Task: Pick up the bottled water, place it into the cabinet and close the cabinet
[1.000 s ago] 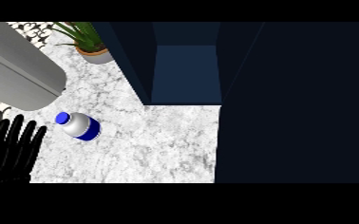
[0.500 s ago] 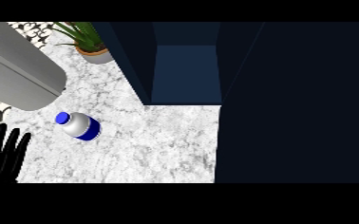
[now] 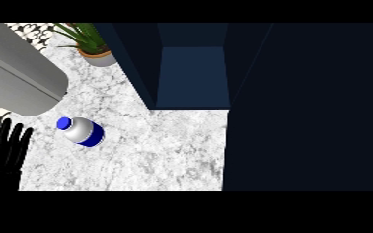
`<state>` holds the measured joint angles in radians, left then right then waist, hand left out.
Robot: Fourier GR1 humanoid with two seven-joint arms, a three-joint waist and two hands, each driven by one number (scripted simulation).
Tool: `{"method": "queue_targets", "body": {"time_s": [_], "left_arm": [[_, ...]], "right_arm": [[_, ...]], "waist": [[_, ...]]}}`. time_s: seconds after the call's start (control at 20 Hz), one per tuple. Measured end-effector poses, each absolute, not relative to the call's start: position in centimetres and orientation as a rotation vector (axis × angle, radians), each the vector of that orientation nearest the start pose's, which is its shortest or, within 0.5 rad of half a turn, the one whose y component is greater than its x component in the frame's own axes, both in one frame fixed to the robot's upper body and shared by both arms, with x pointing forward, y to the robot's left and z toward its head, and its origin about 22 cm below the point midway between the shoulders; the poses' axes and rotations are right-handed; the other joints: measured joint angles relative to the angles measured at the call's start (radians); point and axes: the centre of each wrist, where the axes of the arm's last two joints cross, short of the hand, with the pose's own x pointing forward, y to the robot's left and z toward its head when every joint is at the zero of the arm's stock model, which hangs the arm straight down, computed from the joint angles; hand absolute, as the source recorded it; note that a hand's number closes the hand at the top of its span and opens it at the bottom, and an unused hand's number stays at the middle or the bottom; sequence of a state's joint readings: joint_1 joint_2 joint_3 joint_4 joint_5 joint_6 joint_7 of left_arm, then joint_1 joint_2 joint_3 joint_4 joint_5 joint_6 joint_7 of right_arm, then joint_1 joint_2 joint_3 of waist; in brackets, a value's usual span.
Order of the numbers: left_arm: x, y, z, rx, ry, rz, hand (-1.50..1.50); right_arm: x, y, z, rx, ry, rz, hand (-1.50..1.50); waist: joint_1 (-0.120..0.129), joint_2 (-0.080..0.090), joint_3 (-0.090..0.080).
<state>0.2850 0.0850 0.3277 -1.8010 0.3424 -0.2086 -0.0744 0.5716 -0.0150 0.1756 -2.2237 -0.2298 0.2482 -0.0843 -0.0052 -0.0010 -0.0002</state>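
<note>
Bottled water (image 3: 82,131) on the marble tabletop (image 3: 160,148), blue cap toward upper left, left of the open cabinet (image 3: 193,76). Left hand (image 3: 13,145) at the left edge nearby, fingers straight, holding nothing. Potted plant (image 3: 89,43) farther back.

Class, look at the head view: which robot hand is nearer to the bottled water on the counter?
The left robot hand. It shows at the view's left edge, fingers straight, just left of the bottled water and not touching it. The right robot hand is not in view.
</note>
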Motion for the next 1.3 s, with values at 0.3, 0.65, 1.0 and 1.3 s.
{"method": "queue_targets", "body": {"time_s": [0.3,0.65,1.0,1.3], "left_arm": [[16.1,36.4,-1.6,0.072,-1.662,0.268,-1.5],[18.2,37.9,-4.9,0.068,-1.604,0.268,-1.5],[19.9,38.9,-8.1,0.054,-1.545,0.331,-1.5],[20.6,39.2,-10.8,0.002,-1.5,0.373,-1.5]], "right_arm": [[10.6,-23.5,6.9,0.343,-1.813,-0.032,-1.5],[9.5,-23.7,6.8,0.349,-1.816,-0.029,-1.5],[9.0,-23.3,6.8,0.358,-1.822,-0.037,-1.5],[9.0,-23.5,6.7,0.365,-1.815,-0.037,-1.5]], "waist": [[-0.001,0.001,0.0],[-0.004,0.0,0.0],[-0.005,0.001,-0.001],[-0.007,0.002,-0.001]]}}
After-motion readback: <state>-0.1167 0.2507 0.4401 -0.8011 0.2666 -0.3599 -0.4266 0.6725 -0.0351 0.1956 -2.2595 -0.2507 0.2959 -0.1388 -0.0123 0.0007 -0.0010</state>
